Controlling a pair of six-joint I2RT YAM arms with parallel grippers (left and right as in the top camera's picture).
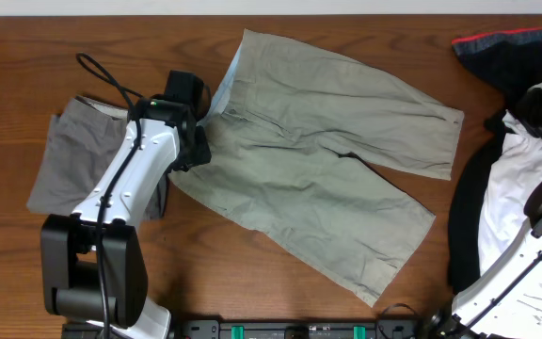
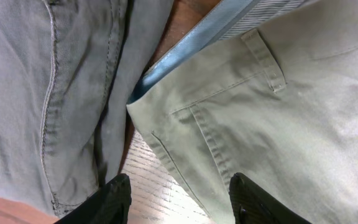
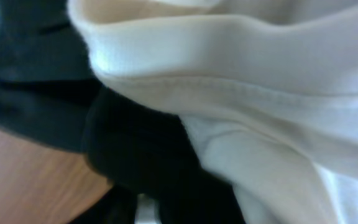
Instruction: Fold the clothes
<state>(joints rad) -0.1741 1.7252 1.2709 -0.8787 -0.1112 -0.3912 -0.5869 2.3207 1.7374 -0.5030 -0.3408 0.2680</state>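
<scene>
The pale khaki shorts (image 1: 318, 160) lie spread flat mid-table, with the waistband at the upper left and the legs pointing right. My left gripper (image 1: 199, 141) is open and hovers low over the waistband's left corner. In the left wrist view its fingers (image 2: 179, 202) straddle the khaki side edge (image 2: 260, 124), and bare wood shows between them. The light blue lining (image 2: 197, 37) shows at the waistband. The darker grey shorts (image 1: 64, 165) lie folded to the left and also show in the left wrist view (image 2: 42, 93). My right gripper (image 1: 537, 115) is pressed against the white T-shirt (image 3: 260, 93) and the black garment (image 3: 135, 149), and its jaws are hidden.
The white T-shirt (image 1: 511, 202) and the black red-trimmed garment (image 1: 511, 52) are heaped at the table's right edge. The left arm's base (image 1: 92, 273) stands at the front left. Bare wood table (image 1: 252, 273) shows in front of the khaki shorts.
</scene>
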